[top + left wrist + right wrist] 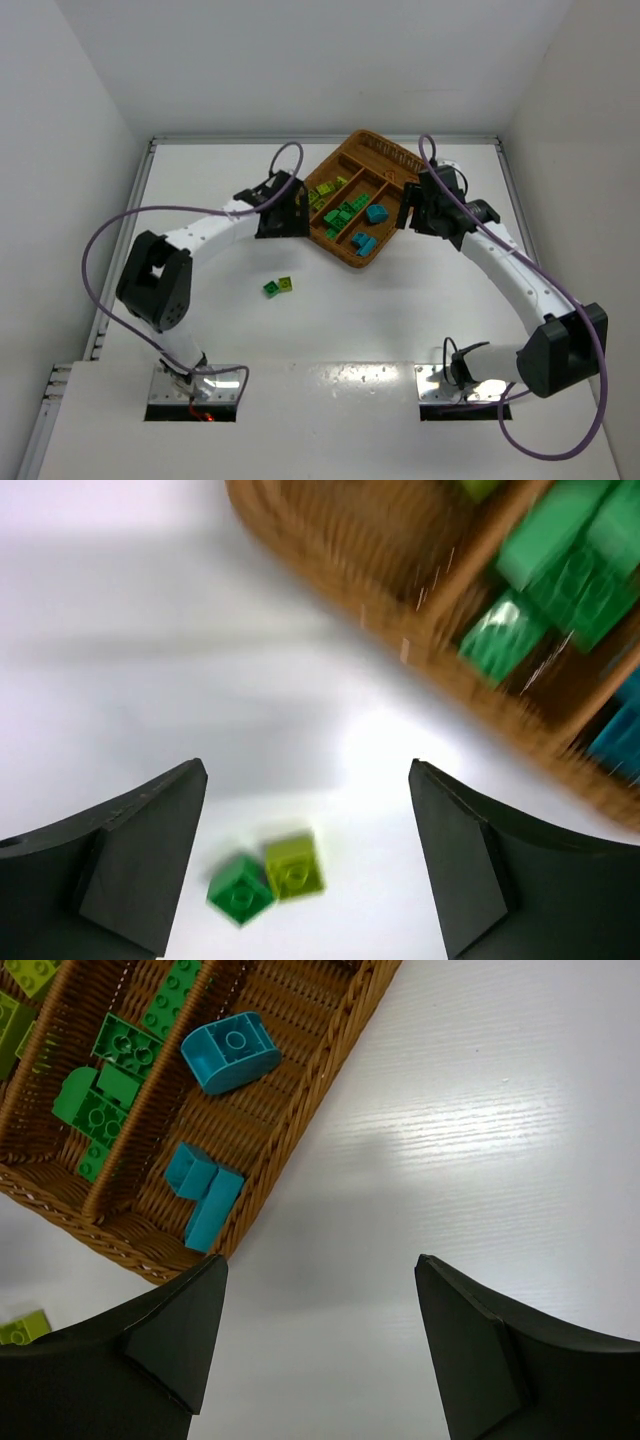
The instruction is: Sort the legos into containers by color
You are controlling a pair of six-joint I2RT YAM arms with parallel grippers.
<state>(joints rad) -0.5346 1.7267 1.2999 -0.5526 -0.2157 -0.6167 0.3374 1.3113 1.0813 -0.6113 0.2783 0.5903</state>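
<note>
1. Tray (332, 250) lies diagonal, upper centre of the top view, on the white counter (400, 320).
2. Sorted inside it, one colour per long compartment: lime legos (325, 188) left, green legos (347, 212) middle, cyan legos (376, 213) right.
3. Right wrist view shows three cyan pieces in their compartment, with green ones next door.
4. Two strays sit on the counter lower left of the tray, well apart from it. The loose green lego (271, 289) and loose lime lego (286, 284) touch side by side.
5. Left hand (283, 208) is just beside the tray's left edge, fingers spread, holding nothing. Its wrist view is blurred, with the stray pair low between the fingers.
6. Right hand (413, 212) is just beside the tray's right edge, fingers spread, empty. Bare counter shows between the fingers, tray at upper left of its view.
</note>
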